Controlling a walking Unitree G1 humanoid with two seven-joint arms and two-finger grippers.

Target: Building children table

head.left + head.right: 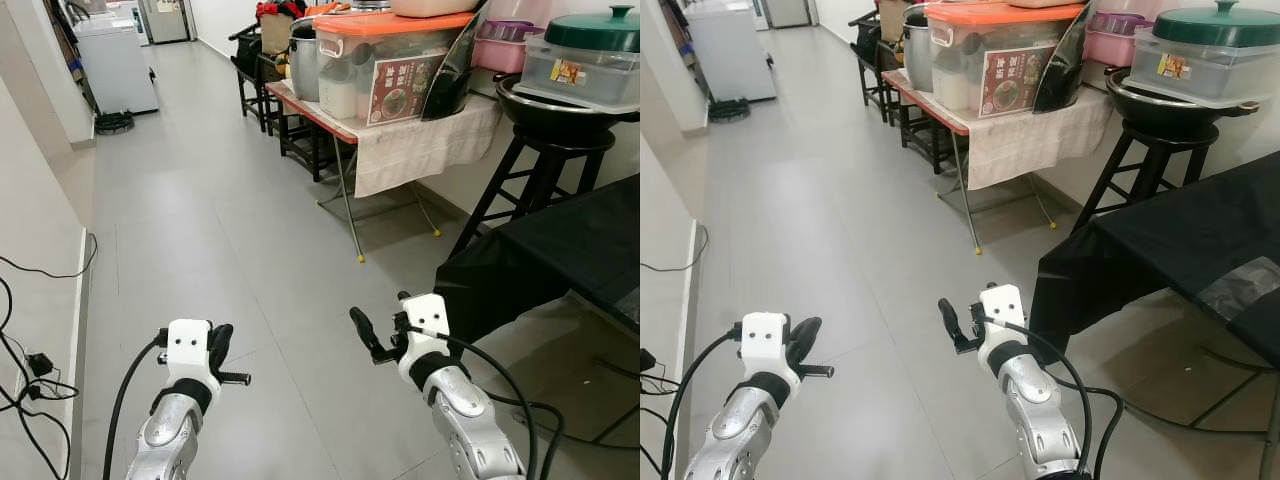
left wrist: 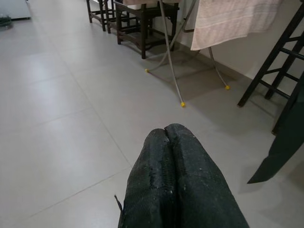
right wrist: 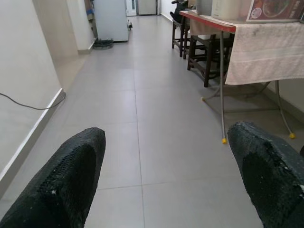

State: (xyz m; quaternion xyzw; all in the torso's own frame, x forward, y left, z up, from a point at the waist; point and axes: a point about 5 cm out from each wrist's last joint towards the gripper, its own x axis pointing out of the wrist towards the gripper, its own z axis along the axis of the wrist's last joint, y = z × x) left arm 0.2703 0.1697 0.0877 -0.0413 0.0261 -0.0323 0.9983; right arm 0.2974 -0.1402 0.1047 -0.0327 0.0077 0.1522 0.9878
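we hold both arms out low over the grey floor point(image 1: 200, 230), the left gripper point(image 2: 166, 142) near left with its fingers pressed together and holding nothing, the right gripper point(image 3: 166, 156) near right with its fingers spread wide and holding nothing. far right along the wall stands a folding table point(image 1: 330, 125) under a cloth, loaded with tubs, then a black stool point(image 1: 545, 170) carrying a wok. we cannot tell which thing here, if any, is the children table; a black-draped surface point(image 1: 580, 250) sits near right, just beside the right arm.

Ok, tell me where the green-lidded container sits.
In the head views it is far right at the top: the green-lidded container rests on a black wok atop a black stool, right of the cloth-draped folding table.
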